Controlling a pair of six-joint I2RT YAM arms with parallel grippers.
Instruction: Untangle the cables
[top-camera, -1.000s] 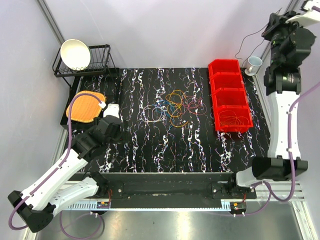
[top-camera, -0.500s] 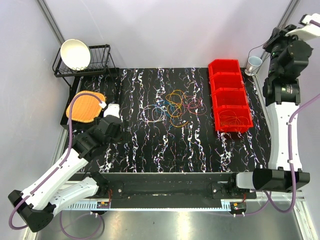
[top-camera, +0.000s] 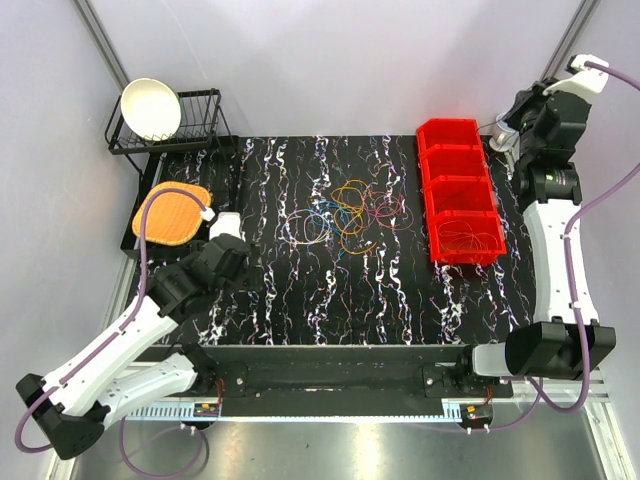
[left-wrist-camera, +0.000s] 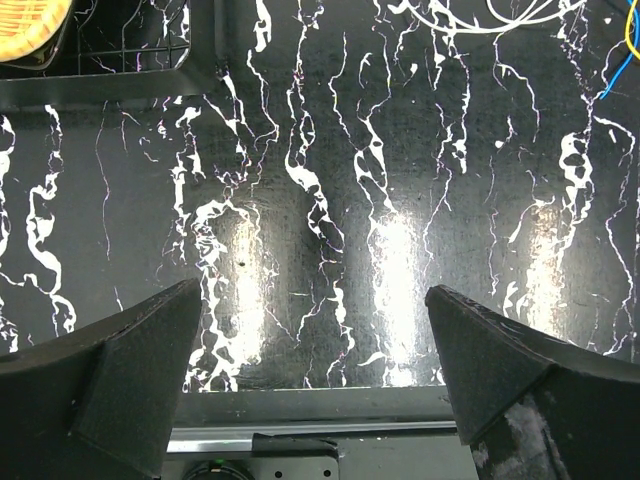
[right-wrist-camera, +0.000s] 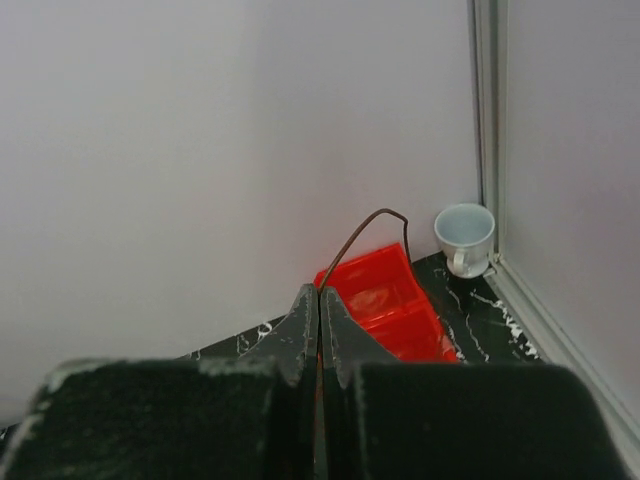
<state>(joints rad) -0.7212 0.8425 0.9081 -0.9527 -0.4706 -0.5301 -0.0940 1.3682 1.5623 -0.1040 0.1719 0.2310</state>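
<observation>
The cables (top-camera: 350, 215) are thin loops of orange, yellow, blue, purple and red wire, tangled at the middle of the black marbled mat (top-camera: 330, 290). My left gripper (top-camera: 222, 272) is open and empty low over the mat's left side. In the left wrist view the left gripper (left-wrist-camera: 312, 290) sits over bare mat, with wire ends (left-wrist-camera: 500, 15) at the top right. My right gripper (top-camera: 505, 135) is held high at the back right. In the right wrist view the right gripper (right-wrist-camera: 319, 292) is shut on one thin dark cable (right-wrist-camera: 365, 228) that arches upward.
A red bin (top-camera: 458, 190) with several compartments stands right of the tangle, with thin wires in its nearest compartment (top-camera: 468, 238). A white cup (right-wrist-camera: 465, 238) sits behind it by the frame post. A wire rack with a bowl (top-camera: 152, 108) and an orange pad (top-camera: 172, 212) are at the far left.
My right wrist has swung left and turned toward the bin's far end with the cable still pinched, now covering the cup from above. My left arm has shifted slightly nearer and to the right.
</observation>
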